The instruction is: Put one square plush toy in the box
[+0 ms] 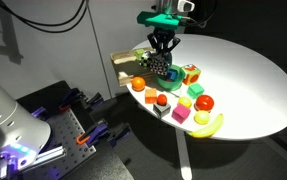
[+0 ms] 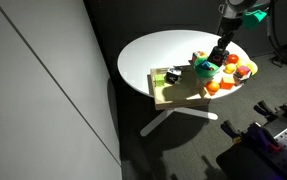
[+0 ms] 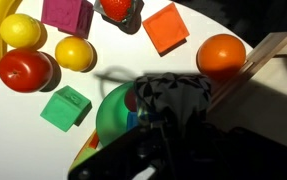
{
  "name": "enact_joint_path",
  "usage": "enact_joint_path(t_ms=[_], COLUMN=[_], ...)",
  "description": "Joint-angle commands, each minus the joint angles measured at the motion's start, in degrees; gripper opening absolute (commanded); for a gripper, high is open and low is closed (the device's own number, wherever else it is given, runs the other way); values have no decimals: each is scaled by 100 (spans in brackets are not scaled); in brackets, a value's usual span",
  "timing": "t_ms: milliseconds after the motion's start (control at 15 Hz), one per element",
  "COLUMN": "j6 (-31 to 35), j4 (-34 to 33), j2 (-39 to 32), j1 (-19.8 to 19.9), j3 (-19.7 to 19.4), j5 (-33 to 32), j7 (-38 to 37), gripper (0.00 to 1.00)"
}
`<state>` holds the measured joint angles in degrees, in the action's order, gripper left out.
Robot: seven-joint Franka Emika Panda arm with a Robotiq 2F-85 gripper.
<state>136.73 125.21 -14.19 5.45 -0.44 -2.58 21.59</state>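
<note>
My gripper [image 1: 161,52] is shut on the square plush toy [image 1: 160,66], a small black-and-white checkered cube, and holds it well above the white table beside the toy pile. In the wrist view the toy [image 3: 173,98] sits between the dark jaws [image 3: 169,128]. The box [image 1: 126,66], a shallow tan tray, lies right next to the gripper; its wall shows at the right in the wrist view [image 3: 275,72]. In an exterior view the gripper [image 2: 219,52] is to the right of the box [image 2: 166,98], which holds a dark item [image 2: 171,76].
Toys crowd the table edge: an orange [image 3: 221,52], an orange-red cube [image 3: 166,27], a green cube [image 3: 65,107], a tomato [image 3: 23,70], a lemon [image 3: 73,53], a pink cube [image 3: 68,15], a banana [image 1: 208,125]. A yellow-green tinted checkered cube [image 1: 190,73] lies close by.
</note>
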Motion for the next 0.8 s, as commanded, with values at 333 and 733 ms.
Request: enact_joint_path(t_ms=[333, 733], j6=[70, 49], j4=[190, 49], j2=[54, -152], j1=[-525, -931], j3=[272, 484], j5=[-174, -188], j7=[-278, -687], gripper=[5, 5])
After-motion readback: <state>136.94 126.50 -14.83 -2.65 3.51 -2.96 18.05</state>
